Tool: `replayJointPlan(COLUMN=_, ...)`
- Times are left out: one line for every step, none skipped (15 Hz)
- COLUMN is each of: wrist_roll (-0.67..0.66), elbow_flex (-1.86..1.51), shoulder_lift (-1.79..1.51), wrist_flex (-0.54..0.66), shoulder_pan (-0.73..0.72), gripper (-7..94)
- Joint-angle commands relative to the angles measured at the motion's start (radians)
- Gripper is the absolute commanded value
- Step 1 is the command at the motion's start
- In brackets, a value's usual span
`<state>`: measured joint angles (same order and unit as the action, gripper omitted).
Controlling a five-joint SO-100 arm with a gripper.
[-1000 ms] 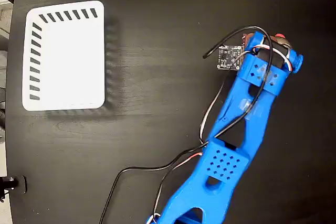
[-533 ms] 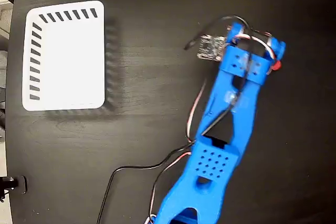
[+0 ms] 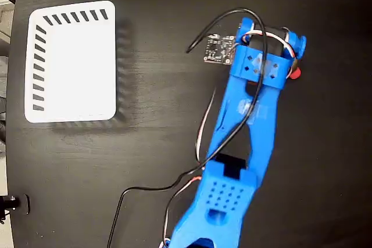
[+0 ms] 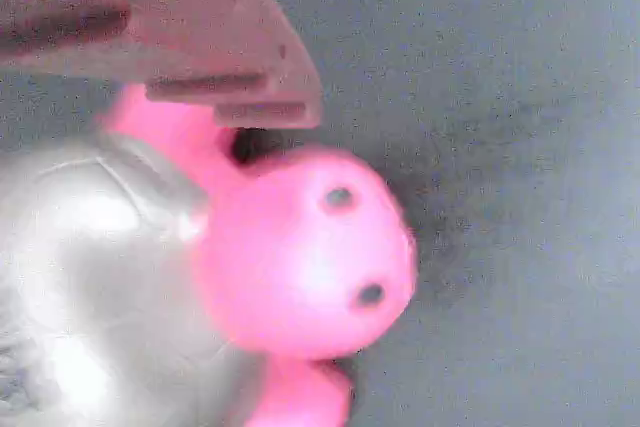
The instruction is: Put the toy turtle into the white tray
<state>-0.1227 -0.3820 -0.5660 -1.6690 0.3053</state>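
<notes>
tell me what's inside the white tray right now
Nothing: the white tray shows only its bare white floor in the fixed view. The toy turtle is at the gripper, far right of it, mostly hidden under the arm.

Black table (image 3: 157, 4), white tray (image 3: 72, 62) flat on it at left.

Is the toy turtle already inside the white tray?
No, in the fixed view the white tray lies bare, while the toy turtle shows only as a red bit under the arm.

turtle (image 4: 300, 257): pink head, dark eye dots, glossy pale shell | tray (image 3: 72, 62): white, dark slanted slots | arm (image 3: 247, 120): blue | table (image 3: 157, 4): black
</notes>
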Motion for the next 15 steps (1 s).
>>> replayJointPlan(wrist_roll=-0.028, elbow_flex=-0.041, shoulder_lift=-0.215, wrist_flex=-0.006, shoulder_pan=0.005, gripper=41)
replayJointPlan(wrist_roll=-0.035, elbow_flex=-0.077, shoulder_lift=-0.253, wrist_flex=-0.005, shoulder_pan=0.009, gripper=41)
replayJointPlan(wrist_roll=-0.049, elbow_flex=-0.124, shoulder_lift=-0.308, wrist_flex=-0.006, shoulder_pan=0.018, gripper=41)
replayJointPlan(wrist_roll=-0.083, elbow_flex=-0.172, shoulder_lift=-0.370, wrist_flex=-0.008, shoulder_pan=0.037, gripper=41)
replayJointPlan(wrist_roll=-0.149, elbow_flex=-0.222, shoulder_lift=-0.425, wrist_flex=0.003, shoulder_pan=0.063, gripper=41)
replayJointPlan(wrist_roll=-0.239, elbow_flex=-0.262, shoulder_lift=-0.449, wrist_flex=0.046, shoulder_pan=0.097, gripper=41)
replayJointPlan(wrist_roll=-0.310, elbow_flex=-0.282, shoulder_lift=-0.451, wrist_flex=0.110, shoulder_pan=0.129, gripper=41)
replayJointPlan(wrist_roll=-0.364, elbow_flex=-0.290, shoulder_lift=-0.440, wrist_flex=0.150, shoulder_pan=0.150, gripper=41)
replayJointPlan(wrist_roll=-0.394, elbow_flex=-0.288, shoulder_lift=-0.416, wrist_flex=0.163, shoulder_pan=0.169, gripper=41)
replayJointPlan(wrist_roll=-0.408, elbow_flex=-0.279, shoulder_lift=-0.380, wrist_flex=0.172, shoulder_pan=0.184, gripper=41)
replayJointPlan(wrist_roll=-0.425, elbow_flex=-0.259, shoulder_lift=-0.336, wrist_flex=0.178, shoulder_pan=0.201, gripper=44)
replayJointPlan(wrist_roll=-0.433, elbow_flex=-0.230, shoulder_lift=-0.288, wrist_flex=0.179, shoulder_pan=0.213, gripper=47)
replayJointPlan(wrist_roll=-0.434, elbow_flex=-0.210, shoulder_lift=-0.252, wrist_flex=0.184, shoulder_pan=0.219, gripper=47)
replayJointPlan(wrist_roll=-0.434, elbow_flex=-0.193, shoulder_lift=-0.225, wrist_flex=0.181, shoulder_pan=0.222, gripper=47)
replayJointPlan(wrist_roll=-0.434, elbow_flex=-0.172, shoulder_lift=-0.199, wrist_flex=0.175, shoulder_pan=0.225, gripper=47)
